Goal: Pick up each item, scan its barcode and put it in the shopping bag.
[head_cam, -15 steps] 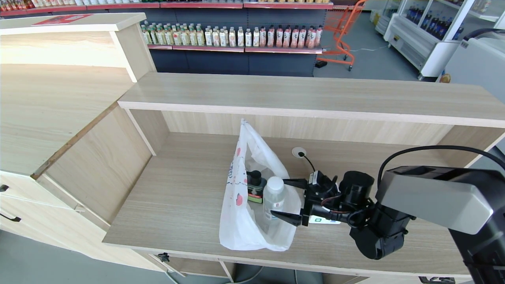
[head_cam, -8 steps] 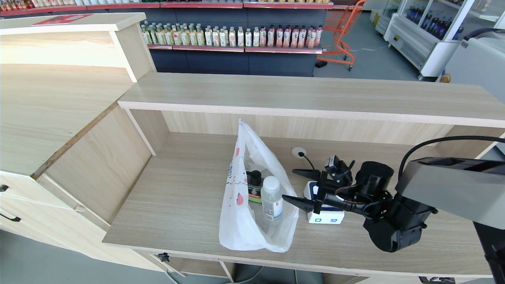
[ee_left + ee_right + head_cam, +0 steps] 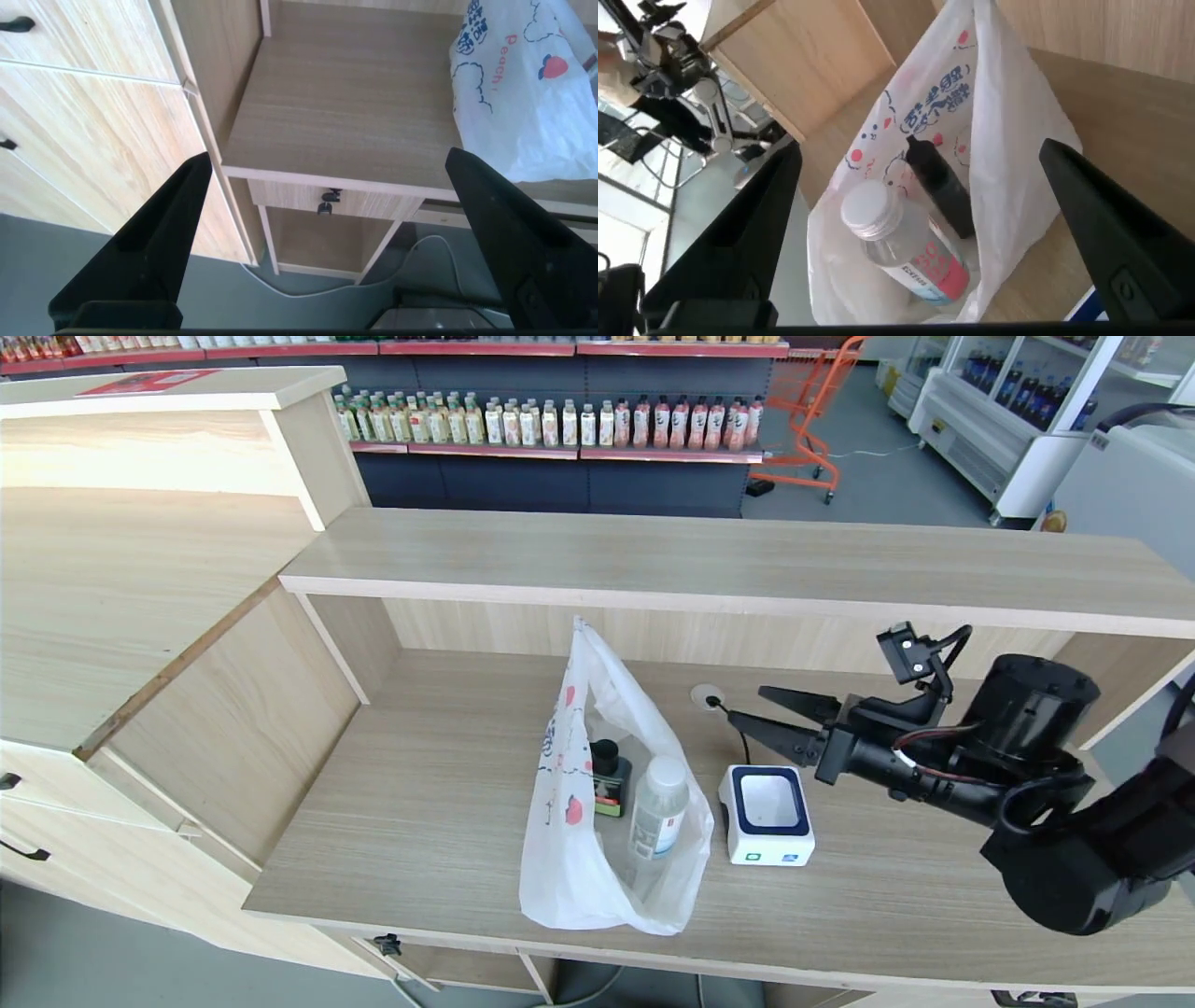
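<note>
Head view: right gripper spread, empty, near scanner — bottle in shopping bag. Left gripper spread.

I see the wooden counter carrying the shopping bag mid-surface, the scanner just beside it at three o'clock, and a cable grommet at one.

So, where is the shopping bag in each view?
Head view: shopping bag stands on the wooden counter, left of the scanner.
Left wrist view: bag's printed side, beyond the left gripper.
Right wrist view: bag's open mouth, framed by the right gripper.
Shared landmark: the wooden counter underneath.
</note>
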Controlling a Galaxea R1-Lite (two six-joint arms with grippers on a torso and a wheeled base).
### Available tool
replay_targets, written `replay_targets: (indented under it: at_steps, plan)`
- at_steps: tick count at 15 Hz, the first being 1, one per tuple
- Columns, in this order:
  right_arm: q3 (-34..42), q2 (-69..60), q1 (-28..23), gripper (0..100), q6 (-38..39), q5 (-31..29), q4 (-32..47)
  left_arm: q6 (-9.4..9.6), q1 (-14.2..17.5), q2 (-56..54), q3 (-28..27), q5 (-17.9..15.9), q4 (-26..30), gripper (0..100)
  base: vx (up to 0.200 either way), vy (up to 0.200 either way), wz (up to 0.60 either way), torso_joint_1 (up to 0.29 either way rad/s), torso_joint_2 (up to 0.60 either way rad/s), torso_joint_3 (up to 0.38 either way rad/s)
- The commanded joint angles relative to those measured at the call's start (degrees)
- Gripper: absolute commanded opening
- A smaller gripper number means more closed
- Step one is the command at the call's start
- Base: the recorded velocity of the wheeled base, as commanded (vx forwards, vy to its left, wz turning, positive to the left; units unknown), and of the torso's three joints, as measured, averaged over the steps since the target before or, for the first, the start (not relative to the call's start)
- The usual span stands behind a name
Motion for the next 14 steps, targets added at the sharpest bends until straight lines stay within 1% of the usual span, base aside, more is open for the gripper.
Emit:
replay_targets:
  at_steps: [1,3,4,5,7,8,10,11,12,13,14]
  plan:
    - [5.5,-21.1,-7.3,100,-0.4,-4.0,14.9,-0.02,0.0,0.0,0.0,0.0,0.0,100,0.000,0.000,0.00,0.000,0.00,0.000]
    - [12.7,-35.3,-17.9,100,-10.0,-5.2,31.7,-0.02,0.0,0.0,0.0,0.0,0.0,100,0.000,0.000,0.00,0.000,0.00,0.000]
    - [16.6,-42.0,-22.0,100,-13.4,-7.8,37.9,-0.02,0.0,0.0,0.0,0.0,0.0,100,0.000,0.000,0.00,0.000,0.00,0.000]
    - [21.7,-50.3,-22.7,100,-13.5,-11.8,42.2,-0.02,0.1,0.0,0.0,0.0,0.0,100,0.000,0.000,0.00,0.000,0.00,0.000]
    - [32.6,-67.3,-22.1,100,-12.3,-19.9,48.8,-0.02,0.0,0.0,0.0,0.0,0.0,100,0.000,0.000,0.00,0.000,0.00,0.000]
    - [35.8,-76.7,-20.9,100,-12.6,-23.2,53.1,-0.02,0.0,0.0,0.0,0.0,0.0,100,0.000,0.000,0.00,0.000,0.00,0.000]
    - [35.8,-91.7,-19.4,100,-12.8,-29.7,70.2,-0.02,0.0,0.0,0.0,0.0,0.0,100,0.000,0.000,0.00,0.000,0.00,0.000]
    - [35.8,-98.0,-19.4,100,-12.2,-32.4,75.4,-0.02,0.0,0.0,0.0,0.0,0.0,100,0.000,0.000,0.00,0.000,0.00,0.000]
    - [35.8,-102.7,-18.4,100,-11.6,-33.0,77.5,-0.02,0.1,0.0,0.0,0.0,0.0,100,0.000,0.000,0.00,0.000,0.00,0.000]
    - [35.8,-107.6,-16.0,100,-12.0,-32.9,77.6,-0.02,0.0,0.0,0.0,0.0,0.0,100,0.000,0.000,0.00,0.000,0.00,0.000]
    - [35.8,-110.2,-15.1,100,-13.6,-32.2,77.1,-0.02,0.0,0.0,0.0,0.0,0.0,100,0.000,0.000,0.00,0.000,0.00,0.000]
